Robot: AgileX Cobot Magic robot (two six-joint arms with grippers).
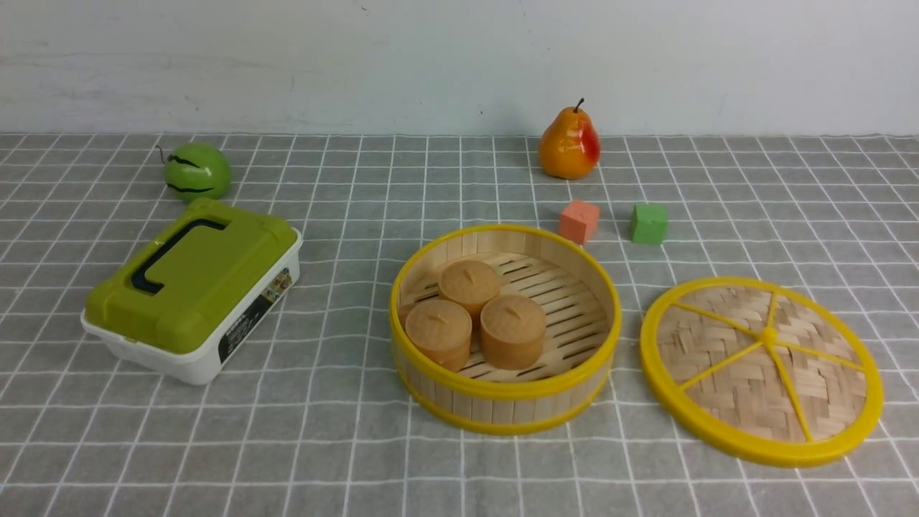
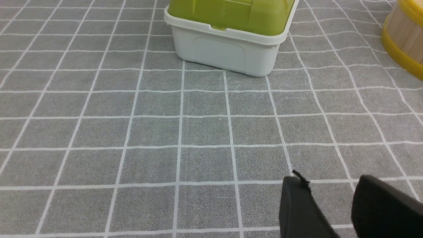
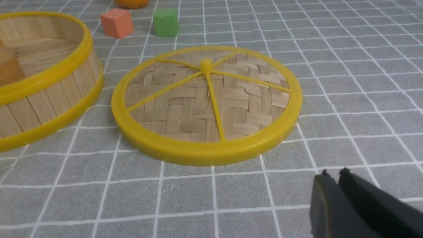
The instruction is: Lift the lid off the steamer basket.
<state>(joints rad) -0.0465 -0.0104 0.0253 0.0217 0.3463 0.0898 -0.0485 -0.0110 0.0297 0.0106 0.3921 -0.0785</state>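
Note:
The steamer basket (image 1: 505, 329) stands open in the middle of the table, with three tan round buns (image 1: 470, 312) inside. The lid (image 1: 762, 369) lies flat on the cloth just right of the basket, apart from it, and it also shows in the right wrist view (image 3: 206, 102). My right gripper (image 3: 333, 173) is shut and empty, on the near side of the lid, clear of its rim. My left gripper (image 2: 327, 180) is open and empty over bare cloth, near the white box. Neither gripper shows in the front view.
A white plastic box with a green lid (image 1: 192, 289) sits at the left. A green toy watermelon lies behind it. A pear (image 1: 569, 144), an orange cube (image 1: 579, 220) and a green cube (image 1: 648, 223) stand behind the basket and lid.

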